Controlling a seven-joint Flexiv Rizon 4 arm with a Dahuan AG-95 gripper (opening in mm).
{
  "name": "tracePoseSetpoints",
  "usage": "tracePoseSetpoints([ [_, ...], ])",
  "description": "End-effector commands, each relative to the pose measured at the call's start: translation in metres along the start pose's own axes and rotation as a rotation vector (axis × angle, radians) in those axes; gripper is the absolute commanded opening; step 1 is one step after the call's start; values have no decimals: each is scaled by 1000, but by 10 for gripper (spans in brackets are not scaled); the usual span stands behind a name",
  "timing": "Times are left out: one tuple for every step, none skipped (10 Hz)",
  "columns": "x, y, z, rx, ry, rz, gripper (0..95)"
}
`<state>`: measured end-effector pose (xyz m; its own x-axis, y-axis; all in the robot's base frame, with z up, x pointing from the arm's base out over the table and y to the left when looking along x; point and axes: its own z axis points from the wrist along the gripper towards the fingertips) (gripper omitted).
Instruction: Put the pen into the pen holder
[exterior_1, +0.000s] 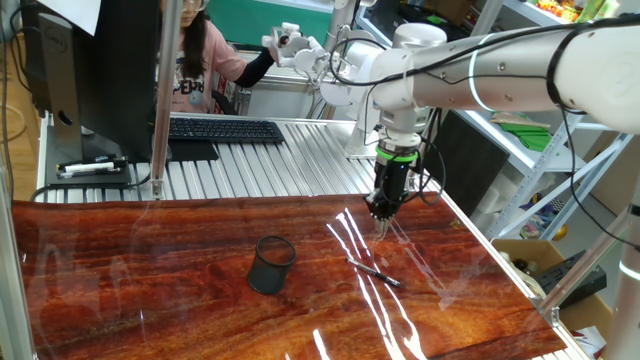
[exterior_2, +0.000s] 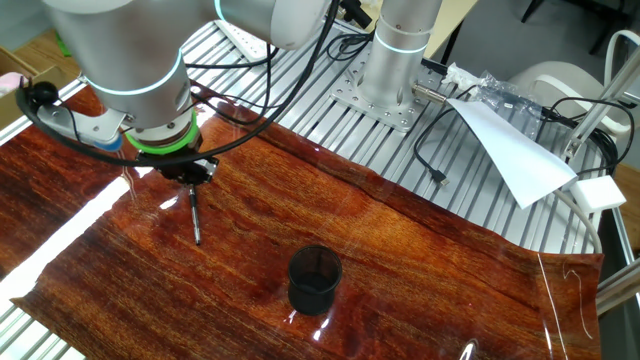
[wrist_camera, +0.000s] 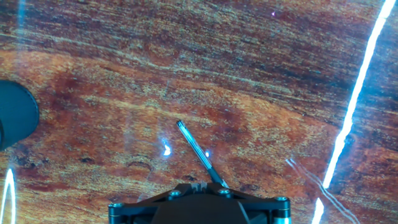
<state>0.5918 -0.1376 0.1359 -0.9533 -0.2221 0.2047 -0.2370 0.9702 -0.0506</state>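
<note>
Lying flat on the glossy reddish wood table (exterior_1: 150, 260): the pen (exterior_1: 374, 271), thin, short and black, just beside the pen holder (exterior_1: 271, 264) and well apart from its rim. Showing in the hand view as a slim dark stick (wrist_camera: 200, 153) with a small pale tip. Hovering over the pen's far end: the gripper (exterior_1: 382, 211), holding nothing; its jaws are standing closed.
</note>
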Motion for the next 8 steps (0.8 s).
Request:
tracePoseSetpoints([
  [-1,0,0,-8,-2,-1,0],
  [-1,0,0,-3,-17,-1,0],
  [-1,0,0,-1,-27,-1,0],
  [-1,0,0,2,-27,0,0],
  [-1,0,0,2,-26,0,0],
  [-1,0,0,2,-26,0,0],
  [-1,0,0,2,-27,0,0],
  [-1,0,0,2,-27,0,0],
])
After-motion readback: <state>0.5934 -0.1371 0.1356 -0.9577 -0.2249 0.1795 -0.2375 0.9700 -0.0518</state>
